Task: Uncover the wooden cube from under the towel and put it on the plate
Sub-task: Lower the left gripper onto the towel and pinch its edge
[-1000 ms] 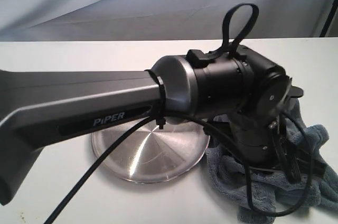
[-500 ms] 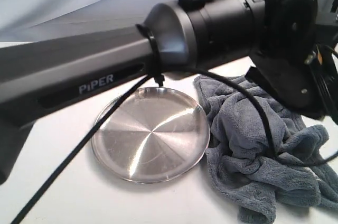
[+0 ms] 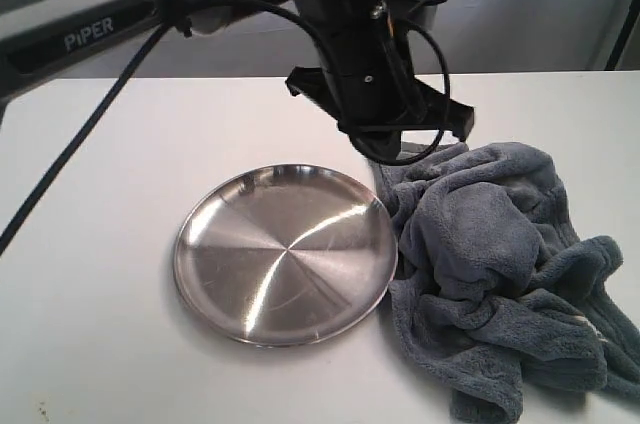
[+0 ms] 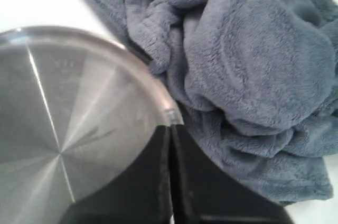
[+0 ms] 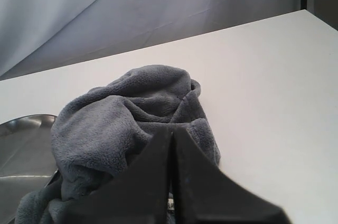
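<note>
The left claw [image 4: 170,131] is pinched tight, its two black fingers [image 4: 153,182] pressed flat together with nothing between them. It hangs above the spot where the plate's [image 3: 285,254] right rim meets the towel [image 3: 490,264]. Its grey arm [image 3: 90,29] reaches in from the far left, high over the white desk [image 3: 100,144], with a black cable [image 3: 80,144] trailing off it. The right claw [image 5: 171,135] is closed as well and grips nothing. It sits high and points at the towel heap, its tips clear of the cloth. The steel plate lies near the middle of the desk. The grey-blue towel is bunched in thick folds on its right, its edge pushed up against the plate's rim. The wooden cube does not show in any view, and the rumpled towel hides whatever lies beneath it.
</note>
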Tool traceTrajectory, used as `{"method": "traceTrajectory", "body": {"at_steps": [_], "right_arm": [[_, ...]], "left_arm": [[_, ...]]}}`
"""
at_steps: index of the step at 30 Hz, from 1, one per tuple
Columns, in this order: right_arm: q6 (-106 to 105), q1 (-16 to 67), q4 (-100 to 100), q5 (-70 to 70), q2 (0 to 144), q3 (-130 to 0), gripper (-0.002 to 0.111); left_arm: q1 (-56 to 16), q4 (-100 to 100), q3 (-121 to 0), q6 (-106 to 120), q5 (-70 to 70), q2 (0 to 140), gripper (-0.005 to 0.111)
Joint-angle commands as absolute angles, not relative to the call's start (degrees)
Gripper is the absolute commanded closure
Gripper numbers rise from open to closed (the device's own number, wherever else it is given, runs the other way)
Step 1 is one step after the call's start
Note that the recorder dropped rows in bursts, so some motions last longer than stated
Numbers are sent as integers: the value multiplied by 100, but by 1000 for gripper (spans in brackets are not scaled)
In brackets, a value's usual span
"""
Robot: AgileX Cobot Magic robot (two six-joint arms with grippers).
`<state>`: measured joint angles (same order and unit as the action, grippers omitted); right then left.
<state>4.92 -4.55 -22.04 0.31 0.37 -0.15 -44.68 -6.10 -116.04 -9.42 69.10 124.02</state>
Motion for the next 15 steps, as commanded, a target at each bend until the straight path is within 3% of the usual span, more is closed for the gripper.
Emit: {"method": "traceTrajectory", "body": {"at_steps": [1,9,15], "right_arm": [[515,-455,-2232,99,0,0,105],[515,-455,-2232,99,0,0,105],[515,-455,-2232,99,0,0,105]], "left_arm": [[-4646,-524,-10953,-893,6996,12099,107],[-5556,-240,-9808,-1256,6996,11996,107],[-6443,-240,-9698,-1349,6851,12008,107]]}}
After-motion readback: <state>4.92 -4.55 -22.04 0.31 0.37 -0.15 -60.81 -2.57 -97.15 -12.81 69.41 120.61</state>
